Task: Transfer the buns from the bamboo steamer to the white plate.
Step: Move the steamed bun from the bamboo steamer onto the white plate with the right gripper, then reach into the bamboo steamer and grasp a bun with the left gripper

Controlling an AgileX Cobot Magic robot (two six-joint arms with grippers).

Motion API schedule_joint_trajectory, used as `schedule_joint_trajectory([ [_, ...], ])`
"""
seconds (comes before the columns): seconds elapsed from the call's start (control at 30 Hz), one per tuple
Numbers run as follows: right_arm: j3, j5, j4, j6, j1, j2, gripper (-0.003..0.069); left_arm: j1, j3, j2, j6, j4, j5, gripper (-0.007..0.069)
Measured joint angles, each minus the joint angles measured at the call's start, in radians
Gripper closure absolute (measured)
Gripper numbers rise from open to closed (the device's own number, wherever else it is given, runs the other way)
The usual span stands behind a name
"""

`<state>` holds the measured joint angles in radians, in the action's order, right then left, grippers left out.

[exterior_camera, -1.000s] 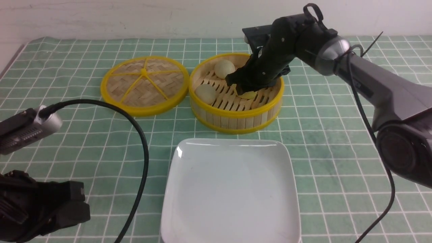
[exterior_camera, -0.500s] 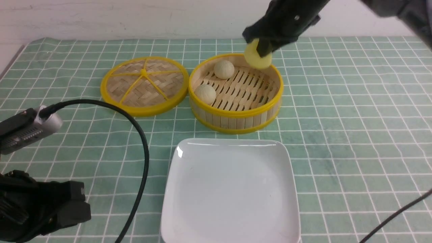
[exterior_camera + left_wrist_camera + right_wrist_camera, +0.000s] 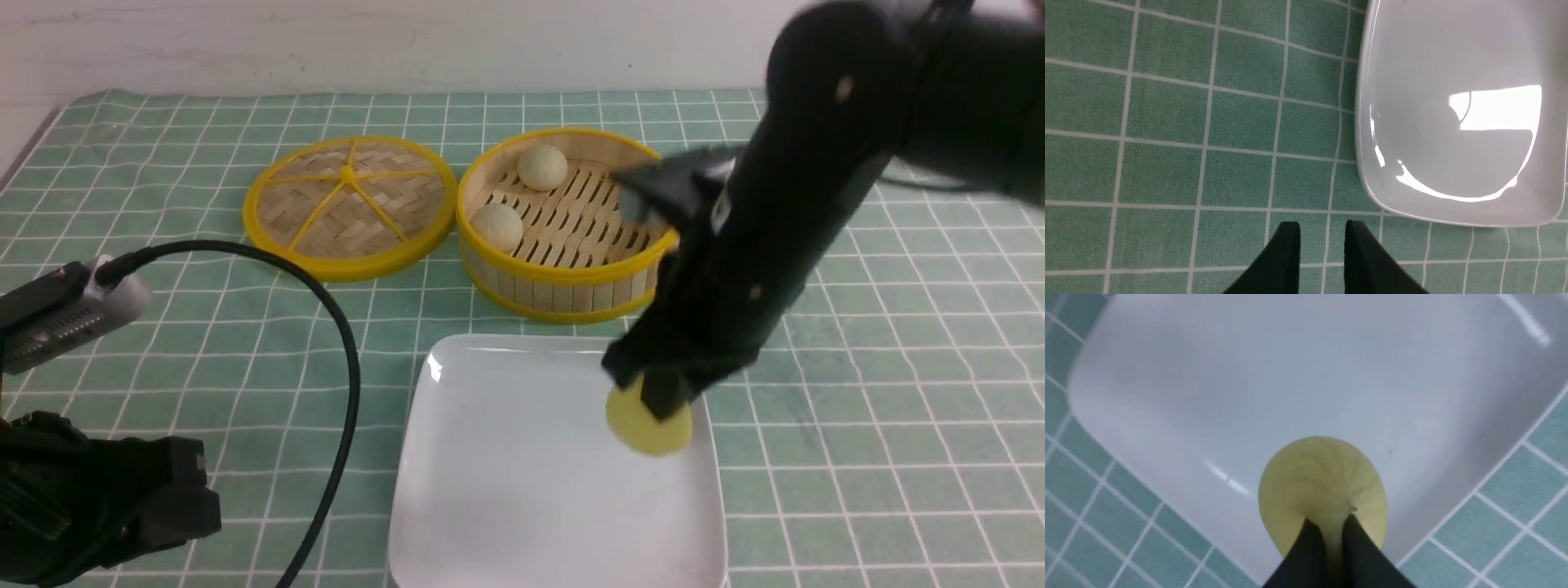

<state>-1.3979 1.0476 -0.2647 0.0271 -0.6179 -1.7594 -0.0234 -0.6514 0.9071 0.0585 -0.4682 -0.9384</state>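
Observation:
My right gripper [image 3: 663, 402] is shut on the pale yellow bun [image 3: 649, 429], holding it low over the right side of the white plate [image 3: 531, 490]. In the right wrist view the fingertips [image 3: 1312, 535] pinch the pleated yellow bun [image 3: 1323, 477] near the white plate's [image 3: 1290, 355] edge; I cannot tell whether it touches. Two off-white buns [image 3: 543, 167] [image 3: 497, 226] lie in the bamboo steamer [image 3: 571, 282] behind the plate. My left gripper [image 3: 175, 498] sits low at the near left, open a little and empty [image 3: 1323, 230], beside the plate [image 3: 1453, 61].
The flat woven steamer lid [image 3: 351, 204] lies left of the steamer. A black cable [image 3: 347, 367] loops from the left wrist camera [image 3: 65, 314] across the green checked cloth [image 3: 857, 408] near the plate's left side.
The right gripper lifted the yellow bun out of the steamer, swung forward and came down over the plate's right side. The left arm has stayed put.

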Motion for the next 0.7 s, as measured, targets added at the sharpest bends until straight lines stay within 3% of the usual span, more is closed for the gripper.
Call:
schedule_joint_trajectory([
  [0.07,0.098,-0.137,0.023,-0.017,-0.025,-0.014,0.0589,0.000,0.000,0.000,0.000,0.000,0.003,0.0427],
  [0.17,0.188,-0.290,0.024,-0.027,-0.040,-0.047,0.0484,0.000,0.000,0.000,0.000,0.000,0.012,0.0423],
  [0.2,0.193,-0.300,0.022,-0.027,-0.042,-0.048,0.0466,0.000,0.000,0.000,0.000,0.000,0.014,0.0423],
  [0.27,0.202,-0.329,0.010,-0.027,-0.043,-0.055,0.0337,0.000,0.000,0.000,0.000,0.000,0.033,0.0417],
  [0.3,0.202,-0.329,0.008,-0.027,-0.043,-0.055,0.0326,0.000,0.000,0.000,0.000,-0.001,0.034,0.0417],
  [0.37,0.190,-0.311,-0.004,-0.027,-0.043,-0.038,0.0191,0.000,0.000,0.000,0.000,-0.004,0.045,0.0412],
  [0.47,0.149,-0.248,0.002,-0.027,-0.043,0.003,0.0106,0.000,-0.009,0.014,0.000,-0.016,0.033,0.0412],
  [0.57,0.083,-0.157,0.042,-0.017,-0.043,0.080,0.0102,0.000,-0.052,0.066,0.000,-0.036,0.005,0.0412],
  [0.67,0.035,-0.054,0.096,-0.016,-0.044,0.167,0.0176,0.000,-0.126,0.134,0.000,-0.036,-0.014,0.0412],
  [0.7,0.025,-0.001,0.125,-0.016,-0.044,0.225,0.0249,0.000,-0.176,0.169,0.000,-0.036,-0.027,0.0412],
])
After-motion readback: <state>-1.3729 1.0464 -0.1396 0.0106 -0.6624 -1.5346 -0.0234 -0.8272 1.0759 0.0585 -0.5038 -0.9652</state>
